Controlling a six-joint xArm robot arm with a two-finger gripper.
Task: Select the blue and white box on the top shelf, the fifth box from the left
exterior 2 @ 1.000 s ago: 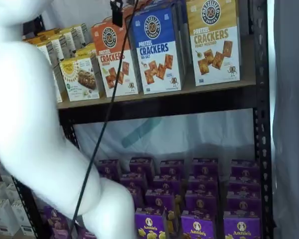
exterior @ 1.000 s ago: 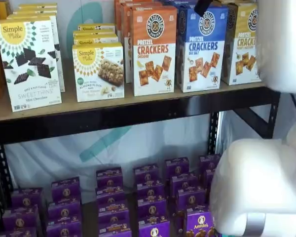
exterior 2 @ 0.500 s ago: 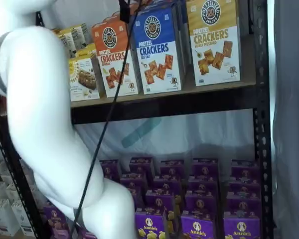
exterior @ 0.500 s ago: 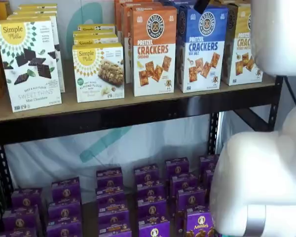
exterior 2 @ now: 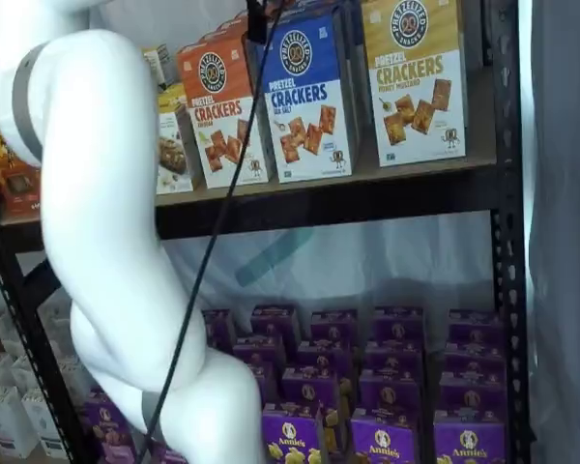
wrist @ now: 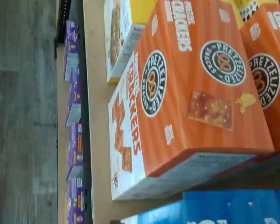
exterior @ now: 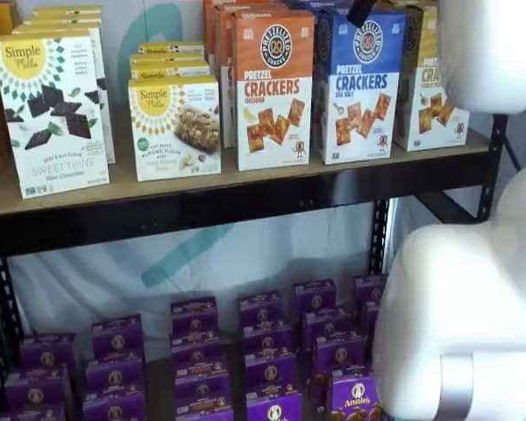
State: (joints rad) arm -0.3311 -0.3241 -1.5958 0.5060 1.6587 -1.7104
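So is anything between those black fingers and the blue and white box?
Nothing visible. The fingers hang at the top edge just above the blue and white box, with the orange box beside it, not between.

White arm raised, gripper (exterior: 361, 11) high (jaw state unclear)

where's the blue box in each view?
Wrist view: blue box is a sliver at the frame edge, beside the orange box.
Shelf view, between orange box and yellow box.
Shelf view, same neighbours.
Shared landmark: orange box.
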